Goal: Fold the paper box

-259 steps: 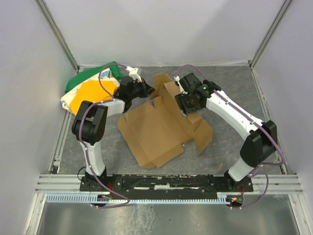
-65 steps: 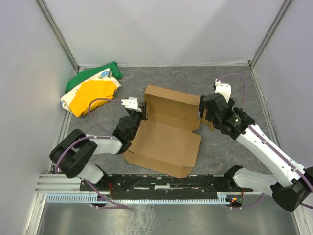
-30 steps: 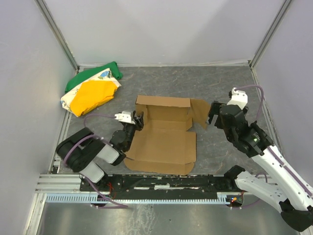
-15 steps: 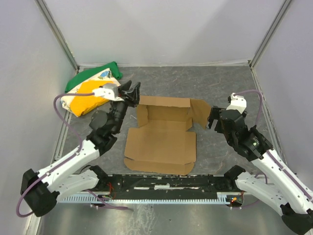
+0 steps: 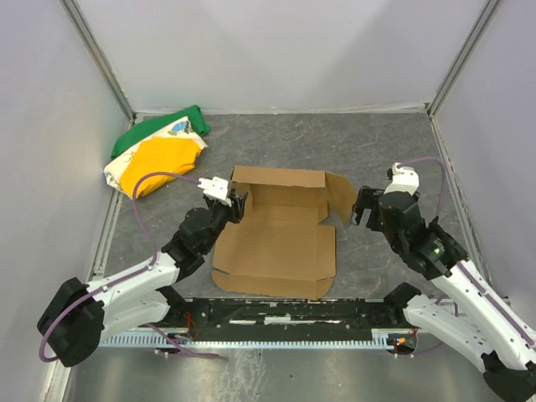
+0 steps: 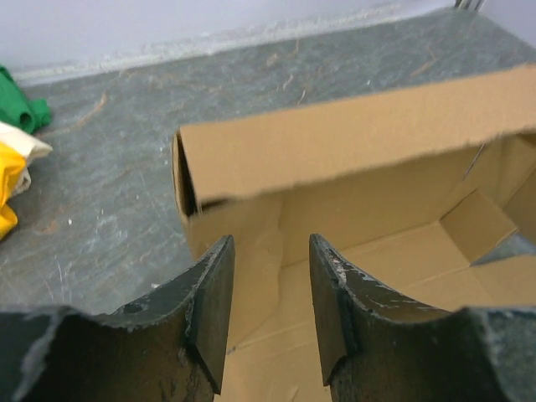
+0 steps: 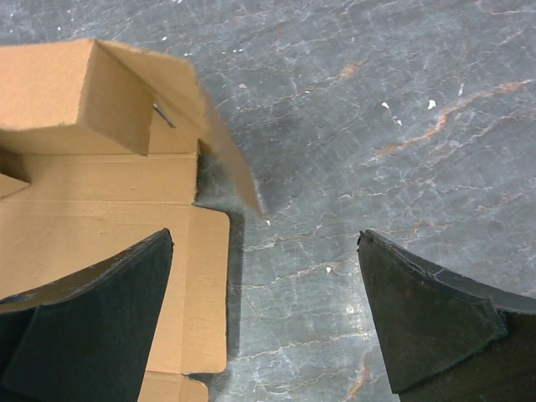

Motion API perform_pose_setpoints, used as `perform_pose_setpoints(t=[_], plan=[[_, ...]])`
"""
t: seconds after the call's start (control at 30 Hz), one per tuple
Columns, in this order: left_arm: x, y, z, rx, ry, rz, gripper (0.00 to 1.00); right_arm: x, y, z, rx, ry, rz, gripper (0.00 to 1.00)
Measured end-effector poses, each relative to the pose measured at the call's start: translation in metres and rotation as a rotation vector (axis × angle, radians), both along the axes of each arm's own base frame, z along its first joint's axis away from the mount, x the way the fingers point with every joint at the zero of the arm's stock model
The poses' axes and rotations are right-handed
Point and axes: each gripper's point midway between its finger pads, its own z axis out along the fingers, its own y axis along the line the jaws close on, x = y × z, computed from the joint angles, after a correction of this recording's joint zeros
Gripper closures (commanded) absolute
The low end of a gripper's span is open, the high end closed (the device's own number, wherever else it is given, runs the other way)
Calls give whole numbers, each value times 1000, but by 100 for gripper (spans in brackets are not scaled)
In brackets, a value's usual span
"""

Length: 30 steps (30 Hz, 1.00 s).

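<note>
The paper box (image 5: 276,247) is brown cardboard lying in the middle of the table, its front panel flat and its back wall and side flaps raised. My left gripper (image 5: 239,203) is at the box's back left corner. In the left wrist view its jaws (image 6: 270,243) stand partly open with nothing between them, and the box's left wall (image 6: 251,243) lies just beyond. My right gripper (image 5: 362,211) hovers beside the raised right flap (image 7: 226,159). Its jaws (image 7: 265,239) are wide open over bare table, just right of the box's flat edge (image 7: 201,285).
A green, yellow and white cloth bundle (image 5: 159,151) lies at the back left, and its edge shows in the left wrist view (image 6: 12,159). Grey walls close in the table on three sides. A metal rail (image 5: 285,314) runs along the near edge.
My left arm lifted away toward the back left, then came back down to the box's back left corner, jaws wider. The right gripper moved off to the right of the box. The box turned square to the table's near edge.
</note>
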Motion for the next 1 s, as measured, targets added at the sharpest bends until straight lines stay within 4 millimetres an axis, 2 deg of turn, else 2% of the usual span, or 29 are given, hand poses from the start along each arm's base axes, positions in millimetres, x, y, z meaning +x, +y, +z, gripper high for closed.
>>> perform_pose_setpoints(t=[0.17, 0.27, 0.37, 0.43, 0.5, 0.57, 0.67, 0.73, 0.77, 0.83, 0.93, 1.0], plan=[[-9, 7, -30, 43, 51, -8, 51, 5, 13, -7, -12, 33, 56, 2], [-20, 15, -36, 27, 43, -11, 51, 7, 20, -13, -20, 59, 90, 5], [-30, 25, -39, -10, 24, -4, 51, 9, 28, -12, -23, 71, 131, 15], [-34, 28, -42, -24, 22, -2, 47, 15, 39, -3, -23, 76, 172, 28], [-34, 30, -46, -27, 32, 6, 42, 27, 55, 16, -16, 71, 220, 37], [-33, 31, -52, -24, 44, 19, 40, 50, 79, 42, -13, 68, 271, 46], [-27, 32, -67, 1, 68, 50, 38, 100, 125, 81, -3, 40, 339, 50], [-24, 32, -81, 28, 96, 65, 38, 130, 151, 89, -2, 44, 373, 51], [-21, 32, -89, 43, 110, 75, 38, 144, 165, 89, -2, 49, 390, 51], [-19, 32, -100, 64, 130, 82, 38, 171, 191, 76, -8, 83, 425, 51], [-14, 31, -105, 66, 127, 100, 38, 191, 209, 44, -38, 167, 450, 52], [-11, 30, -105, 60, 117, 105, 38, 197, 215, 24, -52, 215, 458, 52]])
